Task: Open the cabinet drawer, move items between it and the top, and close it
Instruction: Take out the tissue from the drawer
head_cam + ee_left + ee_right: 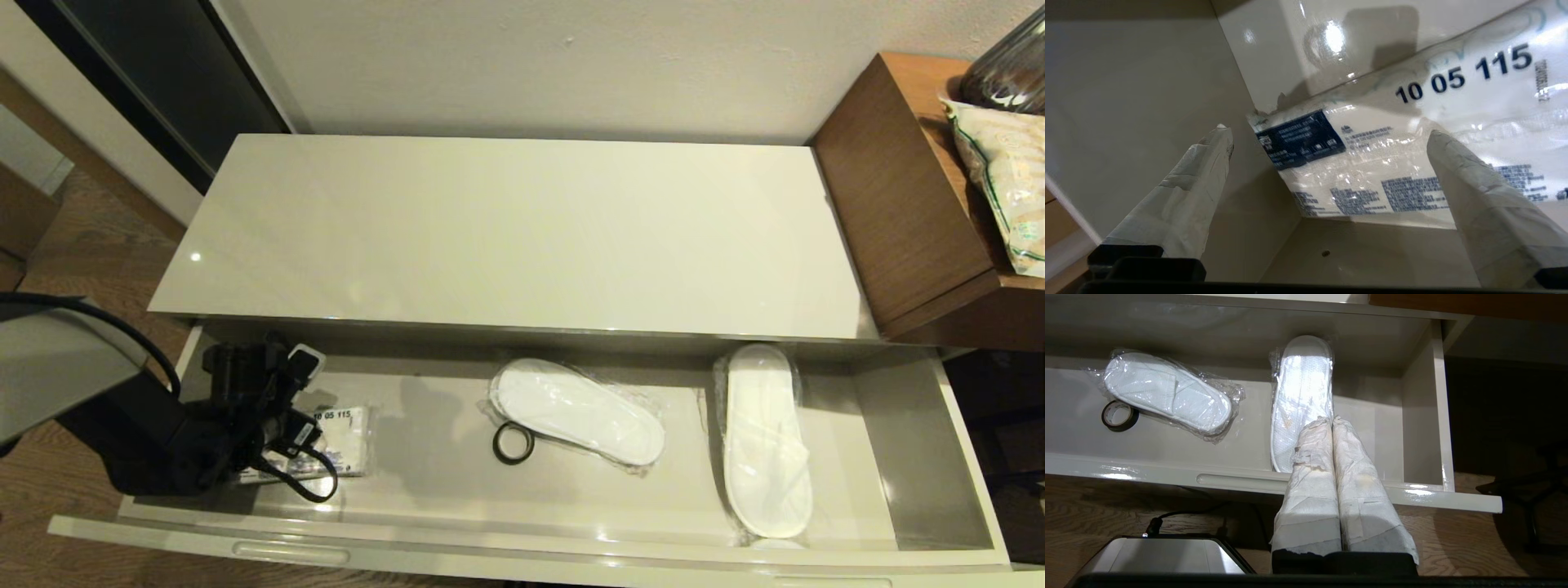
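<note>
The cabinet drawer (522, 562) is pulled out, under the glossy cream top (506, 229), which is bare. The white tissue pack (343, 425) marked "10 05 115" lies on the drawer floor near the left end. My left gripper (273, 457) reaches down into the drawer at the pack's left edge. In the left wrist view it (1327, 130) is open; one corner of the pack (1392, 155) lies between the taped fingers (1200, 183). My right gripper (1331, 418) is shut and empty, held in front of the drawer's right part (1167, 473); the head view does not show it.
Two wrapped white slippers (580, 412) (763, 441) and a black tape roll (513, 443) lie in the drawer. A slim pull handle (290, 553) runs along the front panel. The taller brown wooden unit (898, 188) stands at the right, carrying a bag and a jar.
</note>
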### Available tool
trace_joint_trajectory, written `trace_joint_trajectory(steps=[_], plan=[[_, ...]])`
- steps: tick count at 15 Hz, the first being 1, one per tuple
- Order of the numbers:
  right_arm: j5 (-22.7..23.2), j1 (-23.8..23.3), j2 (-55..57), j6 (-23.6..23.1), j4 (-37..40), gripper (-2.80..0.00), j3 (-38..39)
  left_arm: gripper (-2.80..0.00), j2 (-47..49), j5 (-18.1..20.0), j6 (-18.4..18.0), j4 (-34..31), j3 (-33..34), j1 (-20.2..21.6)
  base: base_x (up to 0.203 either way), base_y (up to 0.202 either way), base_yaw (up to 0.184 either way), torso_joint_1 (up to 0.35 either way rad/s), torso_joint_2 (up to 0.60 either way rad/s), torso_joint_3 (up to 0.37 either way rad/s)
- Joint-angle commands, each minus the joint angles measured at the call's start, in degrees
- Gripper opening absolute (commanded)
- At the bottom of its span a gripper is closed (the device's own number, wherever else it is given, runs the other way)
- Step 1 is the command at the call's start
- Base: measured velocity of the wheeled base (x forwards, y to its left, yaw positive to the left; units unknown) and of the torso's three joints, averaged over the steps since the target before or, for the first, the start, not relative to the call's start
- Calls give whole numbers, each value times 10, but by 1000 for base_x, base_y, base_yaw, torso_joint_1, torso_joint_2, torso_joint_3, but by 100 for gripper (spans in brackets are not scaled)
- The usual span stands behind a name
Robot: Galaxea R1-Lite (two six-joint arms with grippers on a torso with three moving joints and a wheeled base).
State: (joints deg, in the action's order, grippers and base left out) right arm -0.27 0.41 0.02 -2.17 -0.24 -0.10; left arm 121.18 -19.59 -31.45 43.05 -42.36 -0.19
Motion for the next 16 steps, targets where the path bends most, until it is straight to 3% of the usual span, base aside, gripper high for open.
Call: trace_joint_trajectory(steps=[1,4,7,10,12,16], plan=[[0,0,-1,0,0,-280,-1,0,3,2,0,7,-4,-2,0,0,0,0,0,0],[0,0,-1,0,0,-280,0,0,13,4,10,26,-13,-3,0,0,0,0,0,0],[0,0,-1,0,0,-280,0,0,19,5,95,40,-18,-34,0,0,0,0,0,0],[0,0,-1,0,0,-280,0,0,20,5,123,44,-26,-65,0,0,0,0,0,0],[0,0,-1,0,0,-280,0,0,23,1,165,42,-31,-92,0,0,0,0,0,0],[0,0,-1,0,0,-280,0,0,43,-3,168,48,-25,-107,0,0,0,0,0,0]])
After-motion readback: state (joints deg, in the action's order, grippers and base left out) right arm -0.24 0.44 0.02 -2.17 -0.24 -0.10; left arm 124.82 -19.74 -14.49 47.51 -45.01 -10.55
